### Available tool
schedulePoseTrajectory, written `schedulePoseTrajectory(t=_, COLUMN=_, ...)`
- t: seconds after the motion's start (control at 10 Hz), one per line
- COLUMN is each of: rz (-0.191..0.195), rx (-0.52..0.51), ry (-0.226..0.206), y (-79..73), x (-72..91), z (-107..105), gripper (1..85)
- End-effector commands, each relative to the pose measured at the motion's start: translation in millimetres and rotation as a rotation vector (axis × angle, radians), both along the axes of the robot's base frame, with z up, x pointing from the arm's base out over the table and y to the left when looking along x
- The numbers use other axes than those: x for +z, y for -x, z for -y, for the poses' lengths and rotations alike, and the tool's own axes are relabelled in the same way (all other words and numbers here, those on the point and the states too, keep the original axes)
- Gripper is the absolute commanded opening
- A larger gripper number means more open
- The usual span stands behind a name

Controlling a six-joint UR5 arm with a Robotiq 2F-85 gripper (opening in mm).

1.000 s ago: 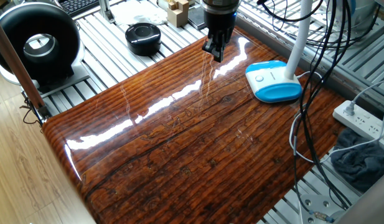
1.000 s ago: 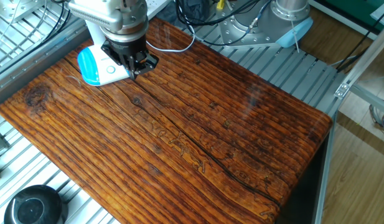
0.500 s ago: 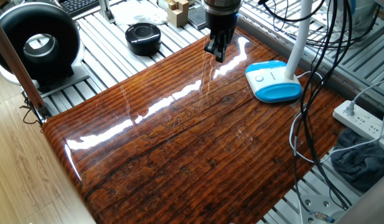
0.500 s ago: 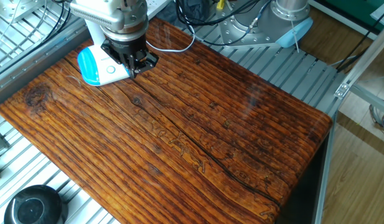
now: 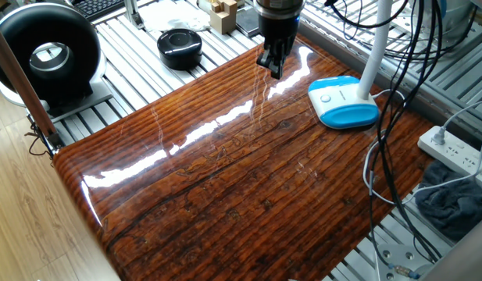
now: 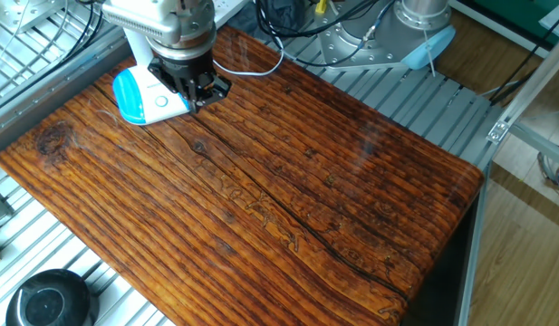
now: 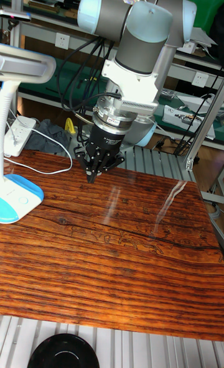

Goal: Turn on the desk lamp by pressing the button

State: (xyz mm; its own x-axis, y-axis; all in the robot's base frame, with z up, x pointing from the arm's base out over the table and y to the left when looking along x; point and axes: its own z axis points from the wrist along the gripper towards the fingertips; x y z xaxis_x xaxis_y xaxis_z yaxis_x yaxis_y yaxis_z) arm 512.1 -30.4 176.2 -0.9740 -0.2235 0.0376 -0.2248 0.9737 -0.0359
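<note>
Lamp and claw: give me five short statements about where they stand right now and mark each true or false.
1. The claw hangs above the wooden table, not touching the lamp. True.
2. The claw is pressing the button on the lamp's base. False: in the tall view it hangs clear to the side of the base.
3. The lamp's base is white on top and blue at the sides. True.
4. The lamp lies tipped over on the table. False: it stands upright, its neck rising from the base.
5. The claw holds a black disc. False: it holds nothing; the disc sits off the table.
</note>
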Motion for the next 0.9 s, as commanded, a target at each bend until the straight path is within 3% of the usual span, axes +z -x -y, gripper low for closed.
schedulePoseTrajectory(t=0.0, rz=0.026, rx=-0.134, ry=-0.054, y=-6.3, x=0.9, z=-14, gripper=1.0)
schedulePoseTrajectory(t=0.3, rz=0.128, rx=-0.227, ry=0.001, y=-30.4, x=2.2, z=2, gripper=1.0)
schedulePoseTrajectory(t=0.5, rz=0.163, rx=-0.256, ry=-0.005, y=-39.2, x=3.1, z=2, gripper=1.0)
schedulePoseTrajectory(t=0.7, rz=0.162, rx=-0.241, ry=-0.03, y=-40.1, x=2.7, z=-3, gripper=1.0)
schedulePoseTrajectory(t=0.8, rz=0.15, rx=-0.223, ry=-0.002, y=-37.2, x=1.7, z=8, gripper=1.0)
